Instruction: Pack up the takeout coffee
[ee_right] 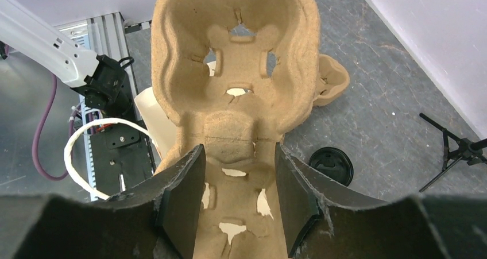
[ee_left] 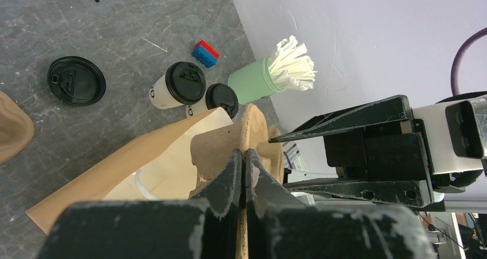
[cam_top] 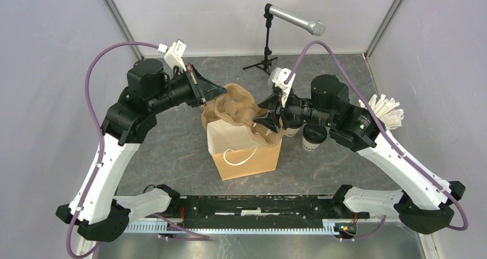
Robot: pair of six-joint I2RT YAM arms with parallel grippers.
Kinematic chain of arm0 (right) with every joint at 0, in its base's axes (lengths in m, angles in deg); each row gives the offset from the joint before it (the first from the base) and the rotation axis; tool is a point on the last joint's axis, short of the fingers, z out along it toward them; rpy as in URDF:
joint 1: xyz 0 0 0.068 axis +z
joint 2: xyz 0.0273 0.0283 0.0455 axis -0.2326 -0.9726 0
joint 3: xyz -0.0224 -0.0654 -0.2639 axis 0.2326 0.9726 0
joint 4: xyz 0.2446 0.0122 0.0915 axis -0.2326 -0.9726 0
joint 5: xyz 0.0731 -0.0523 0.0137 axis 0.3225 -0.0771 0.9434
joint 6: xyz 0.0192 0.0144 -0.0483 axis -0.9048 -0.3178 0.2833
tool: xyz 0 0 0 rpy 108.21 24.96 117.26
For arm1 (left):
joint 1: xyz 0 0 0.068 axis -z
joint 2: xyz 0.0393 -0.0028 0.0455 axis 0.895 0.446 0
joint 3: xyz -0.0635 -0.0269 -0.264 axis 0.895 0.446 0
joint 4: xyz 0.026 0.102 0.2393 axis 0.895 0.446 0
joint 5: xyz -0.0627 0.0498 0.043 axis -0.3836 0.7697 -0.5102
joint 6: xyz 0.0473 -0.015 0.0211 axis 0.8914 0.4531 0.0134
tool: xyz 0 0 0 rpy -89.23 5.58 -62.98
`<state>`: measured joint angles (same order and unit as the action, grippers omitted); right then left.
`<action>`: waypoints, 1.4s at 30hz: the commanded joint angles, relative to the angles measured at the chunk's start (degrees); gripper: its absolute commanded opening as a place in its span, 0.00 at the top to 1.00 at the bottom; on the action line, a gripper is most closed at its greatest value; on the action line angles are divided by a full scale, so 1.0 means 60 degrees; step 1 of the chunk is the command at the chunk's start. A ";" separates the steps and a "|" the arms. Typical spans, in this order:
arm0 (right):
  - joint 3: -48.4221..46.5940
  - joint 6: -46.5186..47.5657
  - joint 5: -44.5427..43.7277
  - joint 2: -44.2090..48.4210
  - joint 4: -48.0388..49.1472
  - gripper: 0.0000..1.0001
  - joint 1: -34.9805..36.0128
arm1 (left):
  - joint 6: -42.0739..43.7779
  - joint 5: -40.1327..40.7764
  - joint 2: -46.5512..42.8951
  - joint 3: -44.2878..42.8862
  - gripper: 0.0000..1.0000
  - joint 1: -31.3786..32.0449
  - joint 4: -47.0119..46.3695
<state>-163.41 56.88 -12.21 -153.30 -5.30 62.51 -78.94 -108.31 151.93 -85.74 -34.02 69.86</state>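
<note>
Top external view: a brown moulded cup carrier hangs over an open brown paper bag at mid-table, between two robot arms. Both coffee cups stand on the table at the bag's 3 o'clock, outside it, black lids on. One is half hidden beneath the right arm. The left wrist view shows them just beside each other. Next to them, a pale green cup of white wrapped straws stands by the wall. A loose black lid and a red-and-blue block lie nearby. A microphone on a stand sits at 12 o'clock.

The left gripper reaches in from 10 o'clock, elbow raised, fingers pressed together on the carrier's rim. The right gripper comes from 3 o'clock, fingers part open, the carrier's middle between them, not yet gripped. The table is mottled dark grey, with pale walls on three sides.
</note>
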 commanded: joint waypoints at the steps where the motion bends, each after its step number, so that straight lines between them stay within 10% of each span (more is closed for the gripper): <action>1: 0.0151 -0.0176 0.0248 0.0144 0.0724 0.46 -0.0002 | -0.0182 0.0222 -0.0099 -0.0035 0.98 0.0043 -0.0488; 42: 0.0671 0.0821 -0.0219 -0.0348 0.1136 0.59 0.0155 | -0.0651 0.0168 -0.0011 0.0291 0.98 0.0036 -0.0958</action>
<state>-159.87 60.82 -12.52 -154.80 0.10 63.23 -81.01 -107.02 152.45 -84.03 -34.02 67.39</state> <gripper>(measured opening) 0.424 0.046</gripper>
